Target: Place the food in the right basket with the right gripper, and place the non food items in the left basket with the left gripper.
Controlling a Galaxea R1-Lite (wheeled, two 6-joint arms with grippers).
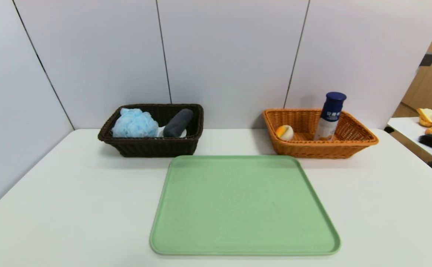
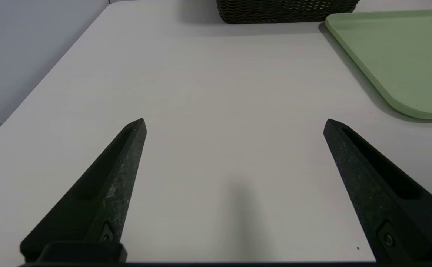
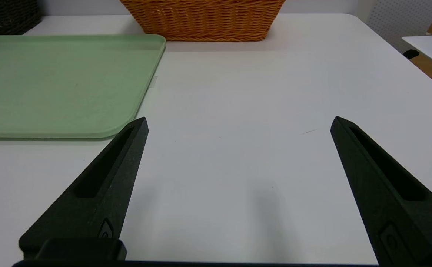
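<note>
Both grippers hang low over the white table (image 1: pixel 71 207), out of the head camera's sight but plain in their own wrist views. The left gripper (image 2: pixel 234 124) has its two dark fingers (image 2: pixel 116 178) spread wide with only bare tabletop between them, gripping nothing and touching nothing; it sits to the left of the green tray (image 1: pixel 243 205), with the dark basket's woven wall showing farther off. The right gripper (image 3: pixel 240 122) is spread just as wide and just as empty, over the table to the right of the tray, with the orange basket's wall ahead of it. The tray itself lies flat in the middle of the table with nothing on it, just in front of the gap between the two baskets. The dark brown basket (image 1: pixel 151 146) on the left holds a fluffy blue bath sponge (image 1: pixel 134 123) at its left end and a dark grey roll (image 1: pixel 178 122) leaning tilted beside it, with something white underneath that I cannot make out. The orange basket (image 1: pixel 321 148) on the right holds a small round orange-and-white piece of food (image 1: pixel 285 132) near its left wall and an upright white bottle with a dark blue cap (image 1: pixel 330 116) standing near the middle.
</note>
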